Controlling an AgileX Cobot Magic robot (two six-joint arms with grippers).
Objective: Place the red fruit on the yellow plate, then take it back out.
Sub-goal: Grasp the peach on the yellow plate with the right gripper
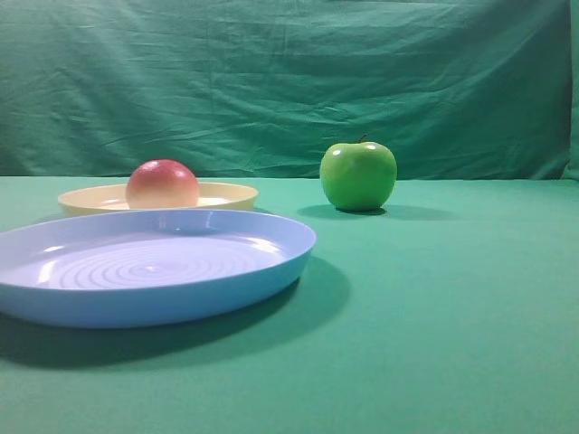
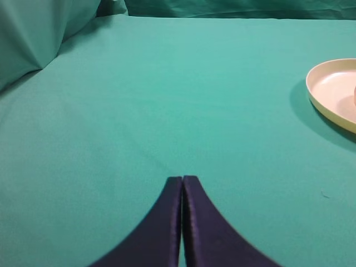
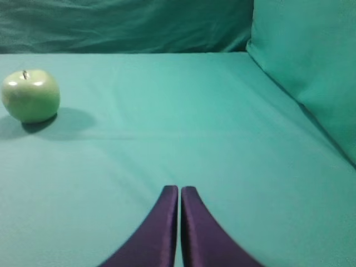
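Observation:
The red fruit (image 1: 162,183) rests on the yellow plate (image 1: 226,193) at the back left of the exterior high view. Part of the same yellow plate (image 2: 331,92) shows at the right edge of the left wrist view, with the fruit cut off by the frame edge. My left gripper (image 2: 182,178) is shut and empty over bare green cloth, well left of the plate. My right gripper (image 3: 179,188) is also shut and empty, far from the fruit. Neither gripper appears in the exterior high view.
A large light-blue plate (image 1: 271,262) with concentric rings lies in front of the yellow plate. A glossy green apple (image 1: 358,175) stands at the back centre; the green apple (image 3: 30,95) sits far left in the right wrist view. Green cloth folds (image 3: 311,61) rise at the sides.

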